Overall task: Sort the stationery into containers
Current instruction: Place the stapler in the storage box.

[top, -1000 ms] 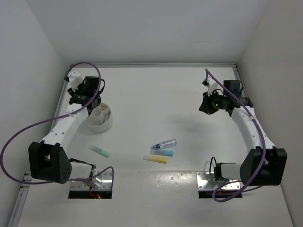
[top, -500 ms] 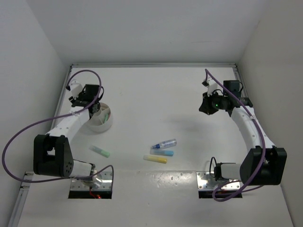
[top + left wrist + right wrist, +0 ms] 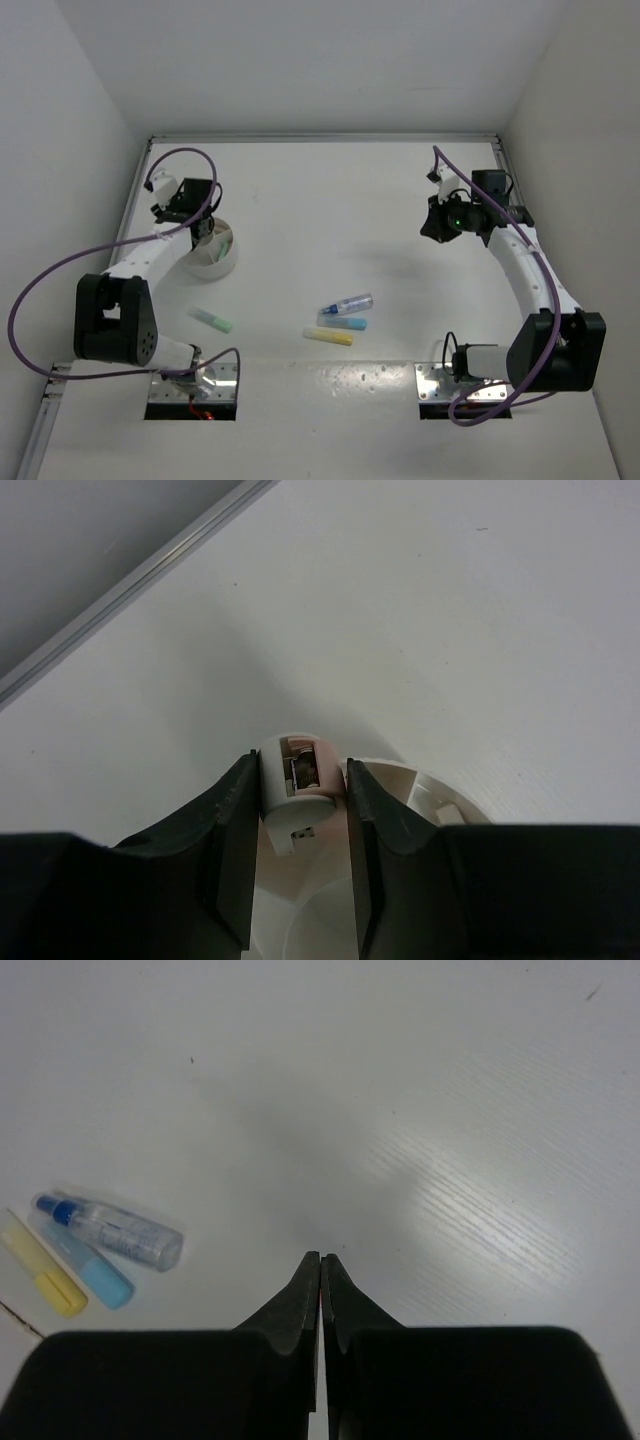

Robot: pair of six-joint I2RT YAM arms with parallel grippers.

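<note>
My left gripper (image 3: pixel 203 226) hangs over the far left rim of the round white dish (image 3: pixel 215 262). In the left wrist view its jaws (image 3: pixel 300 770) are shut on a small pink and white stationery item (image 3: pixel 303 780), above the dish (image 3: pixel 425 783) and its dividers. On the table lie a clear blue-capped tube (image 3: pixel 349 304), a light blue marker (image 3: pixel 343 322), a yellow marker (image 3: pixel 328 337) and a mint marker (image 3: pixel 212 320). My right gripper (image 3: pixel 437 228) is shut and empty, raised at the right. Its view (image 3: pixel 321 1258) shows the tube (image 3: pixel 112 1233), blue marker (image 3: pixel 92 1269) and yellow marker (image 3: pixel 42 1278).
White walls enclose the table on the left, back and right. A metal rail (image 3: pixel 130 585) runs along the table's left edge beside the dish. Both arm bases (image 3: pixel 110 335) sit at the near edge, with purple cables looping off them.
My left arm has swung so the gripper sits a little nearer and further right over the dish, and its cable loop has shifted. The right arm and the table items have not moved.
</note>
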